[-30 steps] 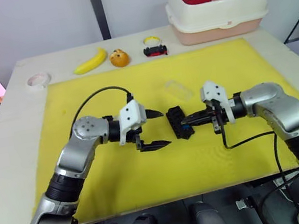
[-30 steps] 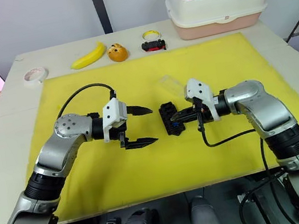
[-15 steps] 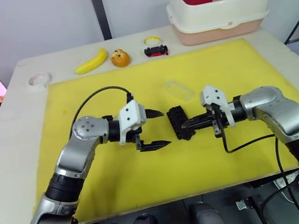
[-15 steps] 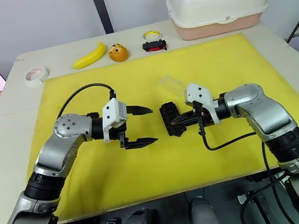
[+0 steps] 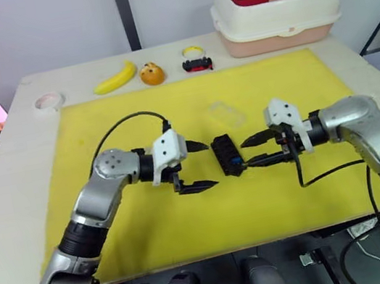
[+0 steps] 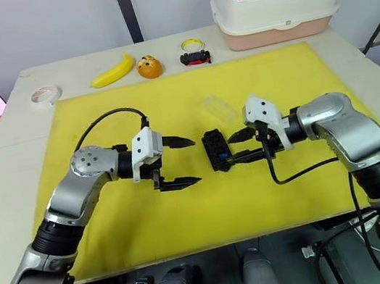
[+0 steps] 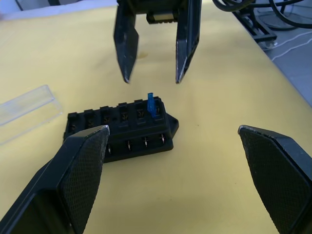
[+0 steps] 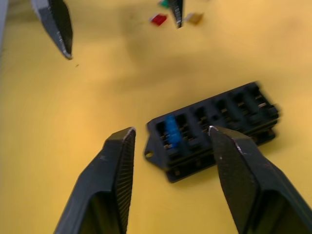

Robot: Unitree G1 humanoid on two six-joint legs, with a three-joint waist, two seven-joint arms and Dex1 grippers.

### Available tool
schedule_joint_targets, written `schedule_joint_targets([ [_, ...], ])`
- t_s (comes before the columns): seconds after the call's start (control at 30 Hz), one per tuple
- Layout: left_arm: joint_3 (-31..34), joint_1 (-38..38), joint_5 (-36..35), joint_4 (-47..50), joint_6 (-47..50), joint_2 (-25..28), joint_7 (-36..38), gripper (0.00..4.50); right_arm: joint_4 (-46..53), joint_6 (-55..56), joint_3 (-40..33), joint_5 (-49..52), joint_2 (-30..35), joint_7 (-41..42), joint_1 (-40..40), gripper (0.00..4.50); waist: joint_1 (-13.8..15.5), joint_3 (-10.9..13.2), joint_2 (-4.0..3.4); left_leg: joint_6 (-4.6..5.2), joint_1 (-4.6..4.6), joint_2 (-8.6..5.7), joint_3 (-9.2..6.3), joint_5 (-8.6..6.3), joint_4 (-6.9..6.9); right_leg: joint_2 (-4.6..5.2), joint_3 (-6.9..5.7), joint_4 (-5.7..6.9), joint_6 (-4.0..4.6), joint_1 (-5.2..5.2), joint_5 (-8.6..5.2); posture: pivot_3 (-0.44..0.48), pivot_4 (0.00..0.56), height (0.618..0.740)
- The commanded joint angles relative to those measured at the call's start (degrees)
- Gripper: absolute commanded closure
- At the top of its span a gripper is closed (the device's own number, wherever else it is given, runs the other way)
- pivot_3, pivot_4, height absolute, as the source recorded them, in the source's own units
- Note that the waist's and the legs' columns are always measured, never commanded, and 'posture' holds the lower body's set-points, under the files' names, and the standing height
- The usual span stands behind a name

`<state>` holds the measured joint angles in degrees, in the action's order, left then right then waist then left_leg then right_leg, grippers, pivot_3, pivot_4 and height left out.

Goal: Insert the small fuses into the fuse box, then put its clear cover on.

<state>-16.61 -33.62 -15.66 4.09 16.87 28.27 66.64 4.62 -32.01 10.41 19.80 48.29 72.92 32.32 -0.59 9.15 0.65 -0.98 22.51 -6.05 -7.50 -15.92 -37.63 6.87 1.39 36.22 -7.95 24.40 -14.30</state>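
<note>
The slotted black plastic fuse box (image 5: pixel 226 155) lies on the yellow mat (image 5: pixel 151 215) between both spread, empty grippers, left (image 5: pixel 195 164) and right (image 5: pixel 253 151). One blue fuse (image 7: pixel 151 104) stands in an end slot; the transparent rounded cover (image 5: pixel 226 114) lies just beyond.

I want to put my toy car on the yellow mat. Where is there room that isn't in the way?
The yellow mat is bare along its far edge, below the banana and orange fruit, and along its near edge. The middle is crowded: the fuse box sits between the left end effector and right end effector, with the clear cover just behind.
</note>
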Motion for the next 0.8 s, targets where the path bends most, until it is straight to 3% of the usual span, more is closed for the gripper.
schedule_joint_targets([
  [0.03, 0.56, -0.35, -0.29, 0.65, -1.05, 0.01, 0.42, 0.00, 1.19, 0.77, -0.30, -0.44, -0.89, -0.89, 0.62, 2.22, 0.00, 0.00, 0.00, 0.00, 0.00, 0.00, 0.00, 0.00, 0.00, 0.00, 0.00, 0.00, 0.00, 0.00, 0.00, 0.000, 0.150, 0.740],
  [0.13, 0.79, -0.19, -0.21, 0.63, -1.09, 0.23, 0.64, 0.00, 1.00, 0.58, -0.13, -0.46, -1.52, -0.91, 0.73, 2.22, 0.11, 0.00, 0.00, 0.00, 0.00, 0.00, 0.00, 0.00, 0.00, 0.00, 0.00, 0.00, 0.00, 0.00, 0.00, 0.000, 0.150, 0.740],
  [0.17, 0.85, -0.13, -0.18, 0.67, -1.04, 0.31, 0.67, 0.00, 0.93, 0.40, -0.09, -0.44, -1.74, -0.96, 0.83, 2.46, 0.12, 0.00, 0.00, 0.00, 0.01, -0.01, 0.00, 0.00, -0.02, 0.00, 0.00, 0.00, 0.00, 0.00, 0.00, 0.000, 0.150, 0.740],
  [0.23, 0.90, -0.09, -0.13, 0.75, -0.94, 0.38, 0.63, 0.00, 0.76, 0.34, -0.01, -0.59, -2.03, -1.07, 0.95, 3.06, 0.11, 0.00, 0.00, 0.00, 0.02, -0.01, 0.00, 0.00, -0.02, 0.00, 0.00, 0.00, 0.00, 0.00, 0.00, 0.000, 0.150, 0.740],
  [0.33, 0.97, -0.07, -0.13, 0.96, -0.79, 0.44, 0.50, 0.00, 0.42, 0.59, 0.14, -0.93, -2.28, -1.18, 0.95, 4.45, 0.06, 0.00, 0.00, 0.00, 0.02, -0.01, 0.00, 0.00, -0.02, 0.00, 0.00, 0.00, 0.00, 0.00, 0.00, 0.000, 0.150, 0.740],
  [0.8, 1.16, 0.12, -0.34, 1.88, -0.07, 0.80, 0.08, 0.00, 1.88, -0.53, -1.11, 0.20, -2.56, -1.56, 1.80, 4.45, 0.05, 0.00, 0.00, 0.00, 0.01, -0.01, -0.01, 0.00, -0.02, 0.00, 0.00, 0.00, 0.00, 0.00, 0.00, 0.000, 0.150, 0.740],
])
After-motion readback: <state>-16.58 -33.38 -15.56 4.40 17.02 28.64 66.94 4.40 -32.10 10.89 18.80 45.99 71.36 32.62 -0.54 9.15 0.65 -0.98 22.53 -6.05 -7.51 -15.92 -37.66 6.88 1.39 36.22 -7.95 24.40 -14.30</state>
